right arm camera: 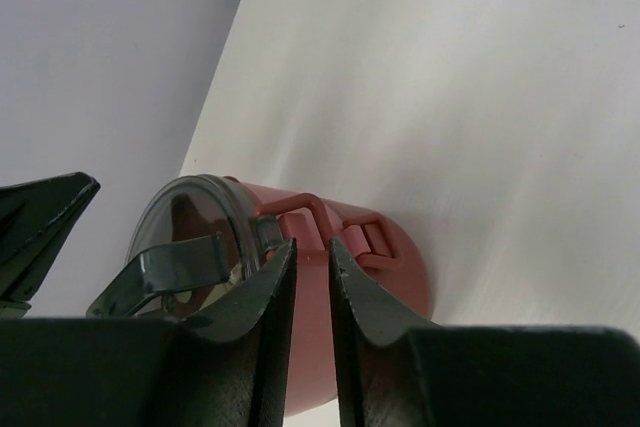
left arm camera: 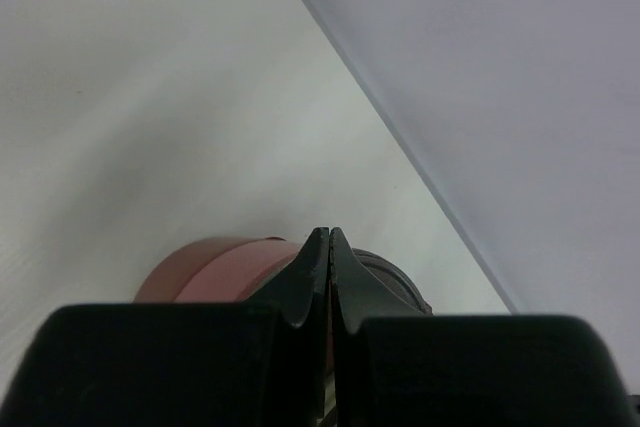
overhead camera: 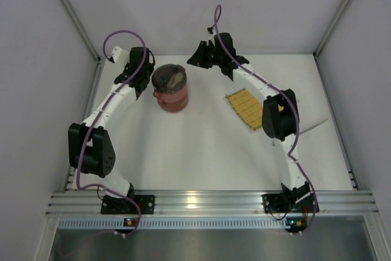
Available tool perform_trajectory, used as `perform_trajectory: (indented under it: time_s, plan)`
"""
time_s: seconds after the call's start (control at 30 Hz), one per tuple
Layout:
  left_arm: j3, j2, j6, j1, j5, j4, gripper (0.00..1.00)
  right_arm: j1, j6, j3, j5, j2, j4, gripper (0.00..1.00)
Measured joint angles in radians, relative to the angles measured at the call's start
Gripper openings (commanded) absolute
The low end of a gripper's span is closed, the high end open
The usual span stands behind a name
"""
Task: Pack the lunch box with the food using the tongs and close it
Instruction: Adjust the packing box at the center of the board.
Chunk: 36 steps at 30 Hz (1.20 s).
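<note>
The dark-red lunch box (overhead camera: 171,93) stands stacked and upright at the back middle of the table, with a dark see-through lid (overhead camera: 169,78) and handle on top. My left gripper (overhead camera: 146,87) sits right beside its left side with the jaws pressed together on nothing (left arm camera: 330,233). My right gripper (overhead camera: 192,61) hovers off its upper right, jaws a narrow gap apart with nothing between them (right arm camera: 310,243). Past them I see the box's red side clasp (right arm camera: 312,209). No food lies loose in view. Thin pale tongs (overhead camera: 314,127) lie at the right, partly behind the right arm.
A square yellow woven mat (overhead camera: 245,107) lies right of the box, partly under the right arm. White walls close in the table at the back and both sides. An aluminium rail (overhead camera: 208,201) runs along the near edge.
</note>
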Motion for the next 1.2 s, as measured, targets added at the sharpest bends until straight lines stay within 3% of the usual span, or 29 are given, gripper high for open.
perform_trajectory:
  time_s: [0.47, 1.2]
  plan:
    - [-0.146, -0.091, -0.022, -0.026, 0.024, -0.003, 0.01, 0.000, 0.005, 0.071, -0.016, 0.025, 0.038, 0.23]
    - [-0.155, -0.125, 0.020, -0.036, 0.106, -0.002, 0.00, 0.000, 0.034, 0.132, -0.072, 0.108, 0.109, 0.27]
